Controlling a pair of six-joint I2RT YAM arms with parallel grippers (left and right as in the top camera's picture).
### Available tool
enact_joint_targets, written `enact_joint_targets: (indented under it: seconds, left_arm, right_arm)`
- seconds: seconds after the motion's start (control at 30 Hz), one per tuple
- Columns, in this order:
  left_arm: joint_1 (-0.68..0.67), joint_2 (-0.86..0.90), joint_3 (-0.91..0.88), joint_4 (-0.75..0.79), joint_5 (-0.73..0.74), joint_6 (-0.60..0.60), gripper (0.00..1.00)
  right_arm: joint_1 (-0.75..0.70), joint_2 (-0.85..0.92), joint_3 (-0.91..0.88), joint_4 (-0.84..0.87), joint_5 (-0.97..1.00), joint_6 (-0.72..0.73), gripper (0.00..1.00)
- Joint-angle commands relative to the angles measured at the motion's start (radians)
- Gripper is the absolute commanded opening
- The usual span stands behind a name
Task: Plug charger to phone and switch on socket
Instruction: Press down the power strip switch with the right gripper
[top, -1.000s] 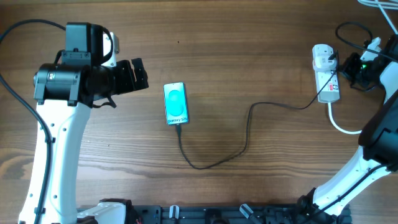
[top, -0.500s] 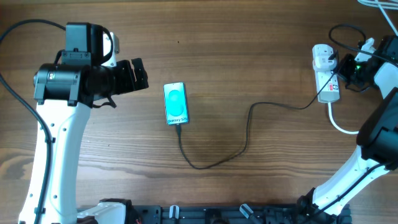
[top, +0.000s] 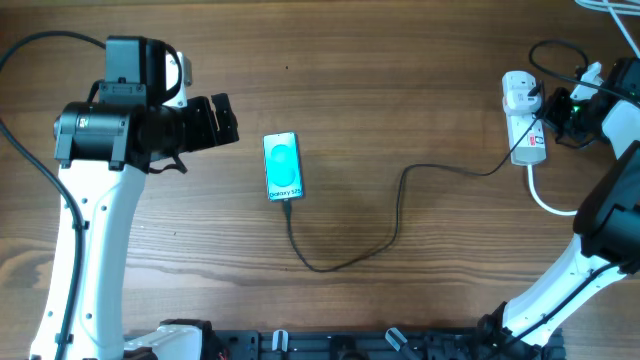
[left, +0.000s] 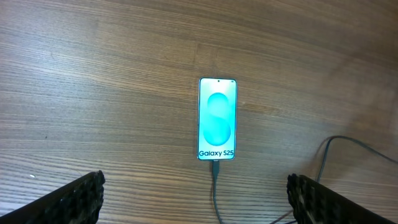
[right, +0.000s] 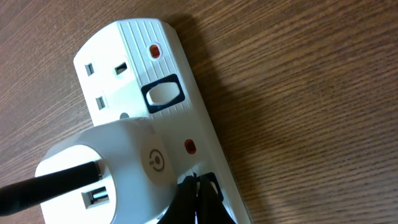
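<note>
While the phone (top: 282, 167) lies flat on the wood table (top: 400, 60), screen up and lit teal, we see the charger (top: 395, 215) meeting its label end. From there the cable loops away from the phone and runs to the socket (top: 524, 120), which lies well apart from the phone on the right arm's side.

Left gripper (top: 226, 120) hangs near the phone, on the side away from the socket. Its fingers are spread wide w/ nothing between them, and its wrist cam looks straight down on the phone.

Right gripper (right: 196, 198) is far from the phone, at the socket. Its fingers are pinched tight together w/ no object between them, tips at the black frame of the switch nearest the white adapter (right: 118, 168). We can't tell if they press it. The adapter is plugged into the socket w/ a black lead coming out. The other switch (right: 163, 94) sits clear of the fingers.
</note>
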Motion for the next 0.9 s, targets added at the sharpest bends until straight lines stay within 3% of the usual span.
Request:
enact_joint_targets:
  seconds: [0.0, 0.57, 0.87]
  left_arm:
    - [0.005, -0.006, 0.014, 0.0, -0.013, 0.008, 1.0]
    - [0.005, -0.006, 0.014, 0.0, -0.013, 0.008, 1.0]
    - [0.005, -0.006, 0.014, 0.0, -0.013, 0.008, 1.0]
  right_arm:
    - [0.014, 0.024, -0.013, -0.034, 0.002, -0.02, 0.04]
    - [0.09, 0.024, -0.013, -0.066, 0.068, -0.019, 0.04]
    - [0.086, 0.023, -0.012, -0.073, 0.17, 0.088, 0.04]
